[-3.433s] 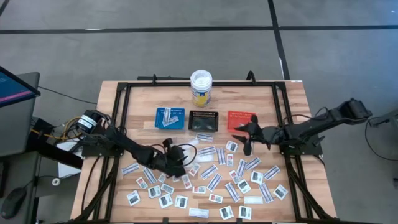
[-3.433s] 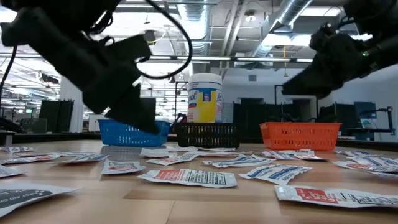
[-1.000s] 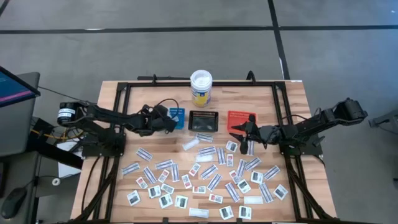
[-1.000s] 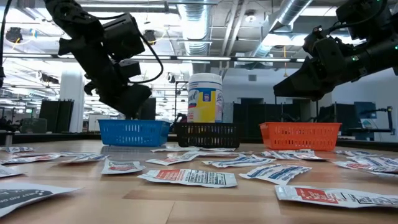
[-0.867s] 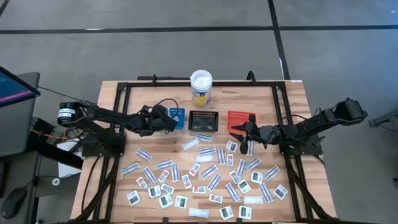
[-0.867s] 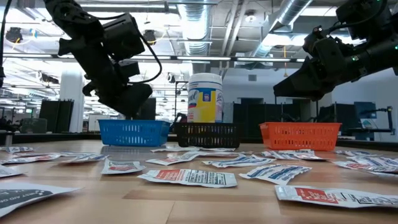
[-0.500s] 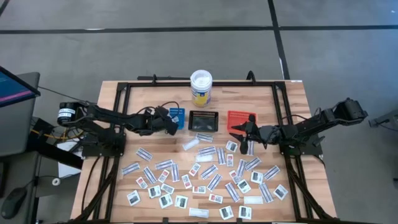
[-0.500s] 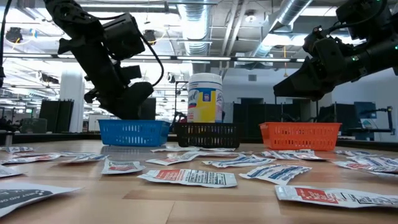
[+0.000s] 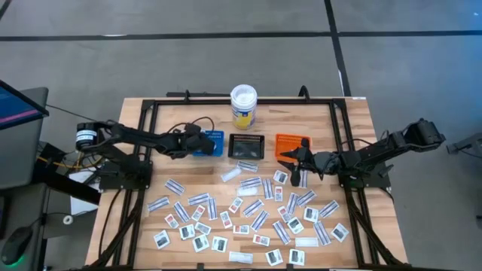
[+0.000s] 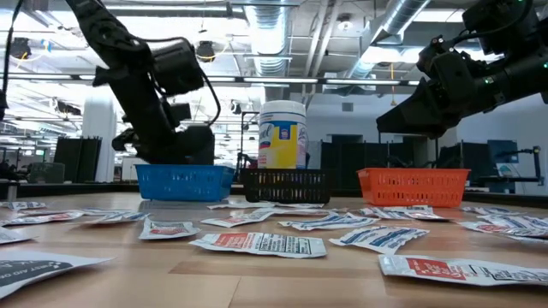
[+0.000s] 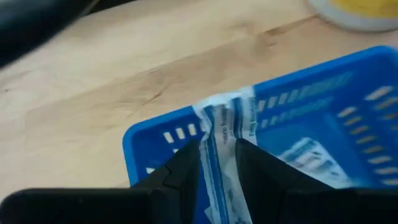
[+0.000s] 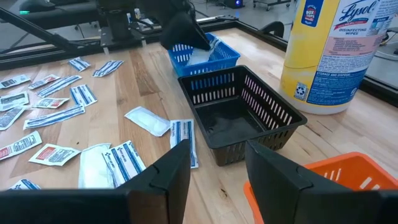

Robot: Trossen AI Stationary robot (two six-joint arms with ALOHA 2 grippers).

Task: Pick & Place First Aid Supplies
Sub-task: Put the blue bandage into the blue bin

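Left hand (image 11: pixel 217 163) over blue tray (image 11: pixel 323 109), closing on narrow blue-white strip packet (image 11: pixel 222 134) lying in tray. Right hand (image 12: pixel 214 163) spread, empty, hanging by orange tray (image 9: pixel 292 143), waiting. Most packets (image 9: pixel 252 205) loose on desk (image 9: pixel 173 124).

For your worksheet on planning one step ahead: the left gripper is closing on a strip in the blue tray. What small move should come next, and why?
Probably close the left gripper and lift the strip out. The white-and-blue strip sits between its fingers in the blue tray, where another strip also lies. The right gripper waits open near the orange tray.
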